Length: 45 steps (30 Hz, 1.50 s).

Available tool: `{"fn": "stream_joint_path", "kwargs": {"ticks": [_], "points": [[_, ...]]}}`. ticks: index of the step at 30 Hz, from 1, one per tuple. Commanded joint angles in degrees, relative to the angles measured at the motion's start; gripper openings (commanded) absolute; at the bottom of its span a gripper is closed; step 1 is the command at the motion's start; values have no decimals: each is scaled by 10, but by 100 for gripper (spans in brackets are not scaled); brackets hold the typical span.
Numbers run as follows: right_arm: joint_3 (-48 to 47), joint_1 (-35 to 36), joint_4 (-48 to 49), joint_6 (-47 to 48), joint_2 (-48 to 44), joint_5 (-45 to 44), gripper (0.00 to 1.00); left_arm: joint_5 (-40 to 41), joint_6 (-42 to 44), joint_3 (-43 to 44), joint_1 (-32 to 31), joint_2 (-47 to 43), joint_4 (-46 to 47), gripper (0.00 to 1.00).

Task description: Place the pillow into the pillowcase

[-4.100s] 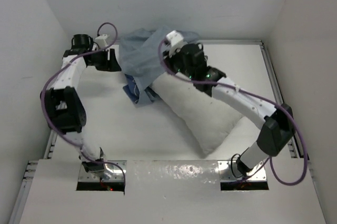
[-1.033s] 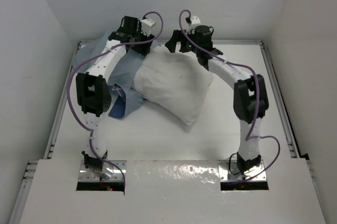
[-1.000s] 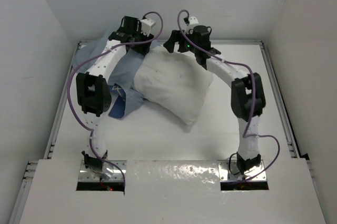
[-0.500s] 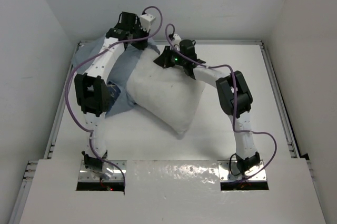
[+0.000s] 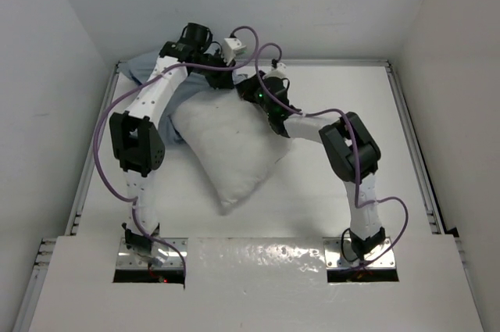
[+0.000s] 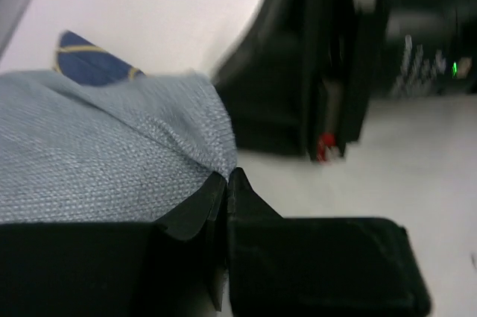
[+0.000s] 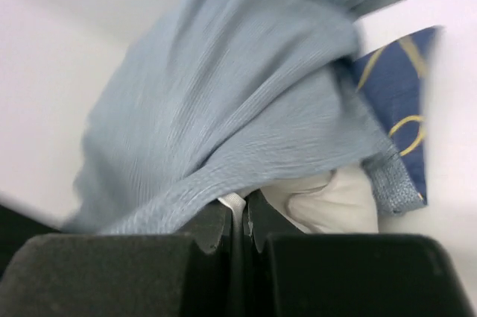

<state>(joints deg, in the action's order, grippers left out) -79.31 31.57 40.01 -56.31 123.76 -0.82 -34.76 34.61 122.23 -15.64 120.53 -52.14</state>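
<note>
The pillow (image 5: 226, 144) is a plump white cushion lying slantwise in the middle of the table. The pillowcase (image 5: 148, 65) shows as grey-blue cloth bunched behind the pillow's far left end. My left gripper (image 5: 221, 66) is shut on the pillowcase's edge (image 6: 149, 160), with a navy scrap (image 6: 89, 67) beyond it. My right gripper (image 5: 254, 90) is right next to it at the pillow's far end. It is shut on a thin white fold of the pillow (image 7: 328, 198), with the pillowcase (image 7: 223, 101) draped over its jaws. Most of the pillowcase is hidden.
White walls close in the table at the left, back and right. A metal rail (image 5: 406, 113) runs along the right edge and another along the left. Purple cables (image 5: 258, 47) loop above both wrists. The right wrist's black body (image 6: 320, 71) shows in the upper right of the left wrist view.
Both grippers have shut. The right gripper has come down, and the pillow has shifted left and nearer, over the blue cloth. The left wrist has shifted slightly right.
</note>
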Motion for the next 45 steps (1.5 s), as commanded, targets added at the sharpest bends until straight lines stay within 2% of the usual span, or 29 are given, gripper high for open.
{"fn": "stream_joint_path", "kwargs": {"ticks": [1,3,6,7,8,9,10,11,12,13,14,16,17,18,19,20,21,24,25,26,27,28,30,33,37,39,40,42,45], "points": [[16,9,100,-29,-106,-294,0,-121,61,-13,-32,-41,-113,0],[18,27,80,-10,-109,-312,0,-129,83,-13,-33,-41,-138,0],[33,46,55,-38,-102,-266,0,-102,90,-9,-31,-37,-145,0],[40,49,55,-38,-97,-239,0,-93,84,-3,-23,-38,-142,7],[44,55,54,-31,-96,-185,0,-95,78,-1,-13,-40,-139,24],[49,57,47,-22,-99,-160,0,-106,62,5,17,-47,-131,33],[50,60,42,10,-100,-113,14,-135,50,8,38,-52,-125,47],[52,61,34,32,-103,-89,28,-149,21,9,59,-59,-107,69],[57,62,26,57,-106,-65,43,-156,8,9,81,-73,-97,76],[60,64,14,104,-116,-46,65,-158,-1,7,123,-82,-92,81],[62,64,-4,128,-122,-18,72,-152,-8,5,140,-91,-85,90],[62,63,-85,196,-141,-2,85,-136,-12,-23,200,-124,-81,100],[57,62,-119,228,-164,5,99,-128,-15,-37,218,-136,-69,100],[38,62,-197,264,-178,19,99,-118,-26,-72,253,-162,-63,100],[24,63,-236,337,-191,21,99,-88,-32,-93,270,-172,-57,100],[11,62,-276,367,-213,16,99,-70,-38,-113,285,-184,-46,99],[-14,61,-337,391,-223,7,99,-55,-50,-162,317,-202,-39,97],[-20,31,-379,432,-265,-21,99,-46,-52,-259,375,-228,-25,67],[-13,20,-378,425,-273,-28,98,-37,-53,-283,385,-233,-19,40],[4,7,-369,414,-281,-31,89,-25,-58,-325,390,-245,-4,27],[10,-8,-368,394,-281,-30,53,-9,-64,-346,393,-251,9,18],[14,-40,-371,341,-277,-29,35,26,-74,-367,393,-258,25,8],[20,-68,-396,301,-254,-25,2,57,-100,-415,393,-272,68,6],[17,-65,-458,328,-217,-42,0,109,-107,-437,393,-269,76,9],[19,-17,-532,367,-166,-16,0,134,-89,-466,395,-282,78,23],[43,47,-524,427,-174,5,0,135,-81,-483,402,-298,86,31],[51,69,-515,449,-190,24,0,128,-78,-488,408,-303,89,41],[67,124,-480,474,-207,70,0,109,-64,-491,424,-315,87,50],[60,151,-439,447,-232,100,0,102,-38,-488,441,-318,73,59]]}}
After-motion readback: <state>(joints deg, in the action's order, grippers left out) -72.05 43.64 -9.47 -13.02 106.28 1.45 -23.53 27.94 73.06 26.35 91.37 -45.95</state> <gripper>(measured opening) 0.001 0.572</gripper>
